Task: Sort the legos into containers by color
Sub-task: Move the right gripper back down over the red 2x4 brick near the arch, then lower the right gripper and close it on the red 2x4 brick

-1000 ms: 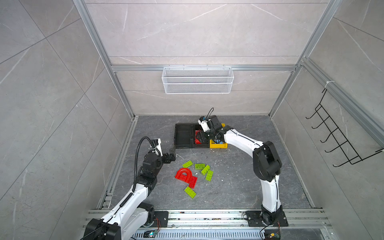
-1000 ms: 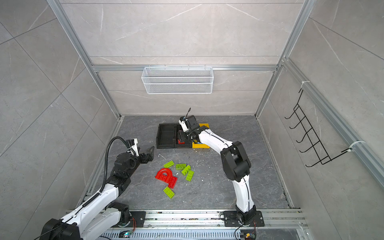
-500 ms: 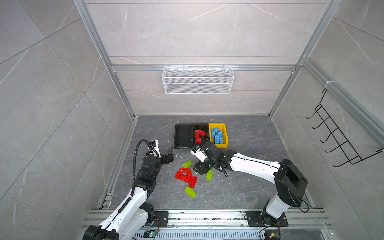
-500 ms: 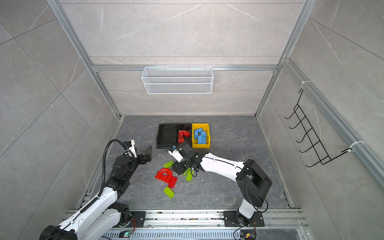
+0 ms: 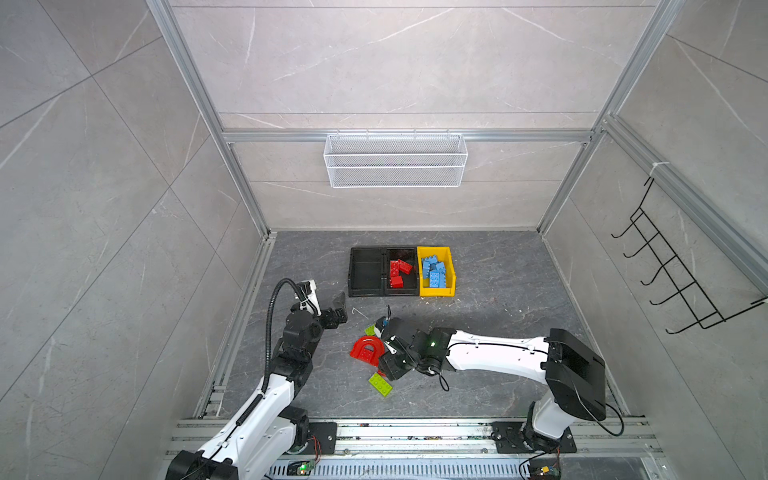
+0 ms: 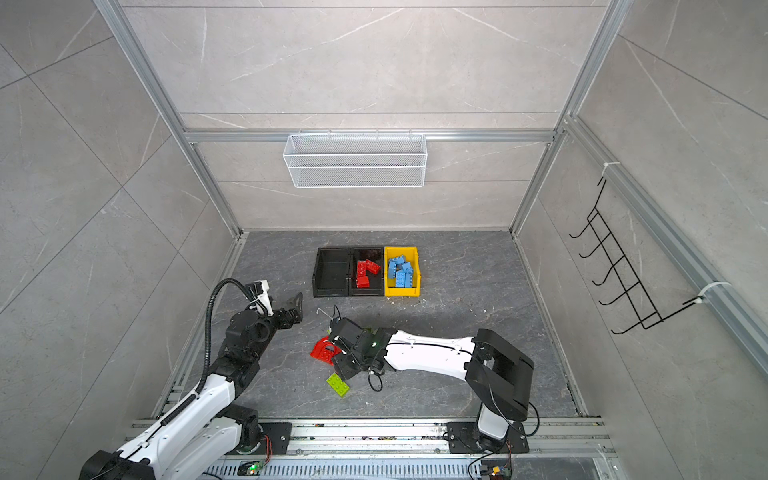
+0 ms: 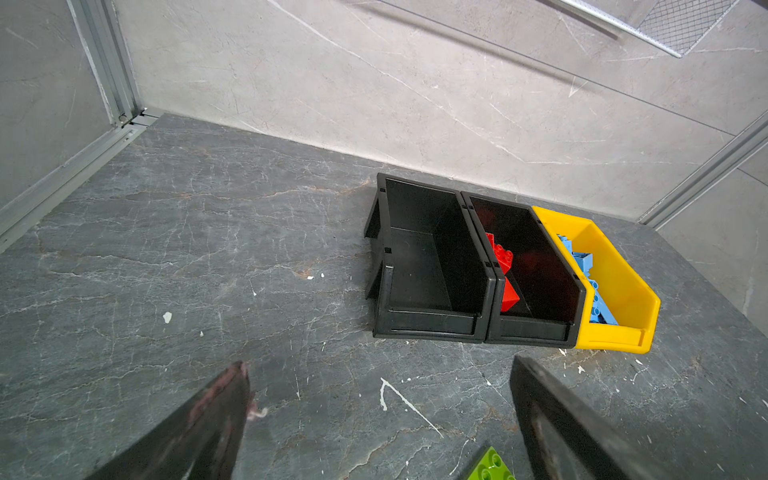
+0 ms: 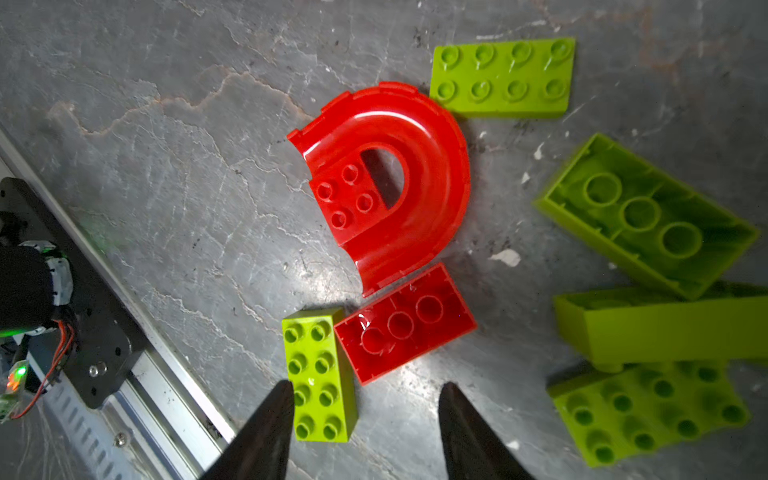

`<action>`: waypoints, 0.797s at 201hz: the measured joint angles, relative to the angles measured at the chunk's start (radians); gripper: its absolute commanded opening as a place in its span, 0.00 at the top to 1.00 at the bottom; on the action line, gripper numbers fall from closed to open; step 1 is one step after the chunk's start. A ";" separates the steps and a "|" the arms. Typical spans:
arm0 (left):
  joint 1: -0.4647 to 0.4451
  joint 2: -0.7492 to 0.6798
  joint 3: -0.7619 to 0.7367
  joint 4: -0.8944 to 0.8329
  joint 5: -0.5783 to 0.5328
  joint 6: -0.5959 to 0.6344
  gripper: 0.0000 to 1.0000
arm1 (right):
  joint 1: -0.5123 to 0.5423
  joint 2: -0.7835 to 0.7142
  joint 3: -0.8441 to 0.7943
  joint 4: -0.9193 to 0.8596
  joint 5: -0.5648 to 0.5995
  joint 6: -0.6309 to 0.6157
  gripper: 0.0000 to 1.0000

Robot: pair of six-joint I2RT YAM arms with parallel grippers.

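Arm, left side: left gripper (image 7: 378, 363) hangs over the dark grey stone-look floor (image 7: 166, 249), jaws wide apart and empty. It is in front of the bins and apart from them.
Bin, leftmost: black open-top plastic bin (image 5: 365, 272), bare inside, touching its neighbour.
Arch: red curved studded plastic arch piece (image 8: 415, 166) lies flat on the floor, well apart from the bins.
Loose red: red rectangular plastic brick (image 8: 405, 324), hollow side up, just beside one end of the arch; contact cannot be told.
Loose lime: lime green studded plastic brick (image 8: 320, 374), studs up, alongside the red rectangular plastic brick. Flat lime green plate (image 8: 503, 77), studs up, against the arch's outer curve. Cluster of three lime green bricks (image 8: 644, 216) packed close: one hollow side up, one on its side, one studs up.
Arm, right side: right gripper (image 8: 365, 390) is low over the loose red and lime pair, jaws apart, clamped on nothing.
Bin, middle: second black plastic bin (image 5: 402, 292) holds red studded bricks (image 5: 399, 270).
Bin, rightmost: yellow plastic bin (image 5: 436, 291) with a lowered front lip holds piled blue studded bricks (image 5: 434, 272).
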 measured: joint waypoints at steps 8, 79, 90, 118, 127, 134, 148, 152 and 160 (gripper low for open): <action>0.000 0.000 0.000 0.000 0.000 0.000 0.01 | 0.003 0.011 0.000 0.000 0.009 0.023 0.45; 0.000 -0.008 0.000 -0.001 -0.006 -0.003 0.01 | 0.005 0.084 0.018 -0.007 0.060 0.094 0.49; 0.000 -0.008 0.000 -0.001 -0.006 -0.003 0.01 | 0.005 0.093 0.018 -0.007 0.063 0.098 0.50; 0.000 -0.008 0.000 -0.001 -0.007 -0.003 0.01 | 0.005 0.099 0.019 -0.007 0.072 0.102 0.50; 0.000 -0.008 0.000 0.000 -0.007 -0.003 0.01 | 0.005 0.099 0.019 -0.008 0.074 0.102 0.50; 0.000 -0.007 0.000 0.000 -0.007 -0.003 0.00 | 0.005 0.099 0.019 -0.011 0.078 0.102 0.50; 0.000 -0.006 0.000 0.000 -0.007 -0.003 0.01 | 0.005 0.099 0.018 -0.020 0.087 0.102 0.50; 0.000 -0.006 0.000 0.000 -0.007 -0.003 0.01 | 0.005 0.098 0.017 -0.022 0.090 0.102 0.50; 0.000 -0.005 0.000 0.000 -0.006 -0.003 0.01 | 0.004 0.098 0.011 -0.024 0.098 0.103 0.50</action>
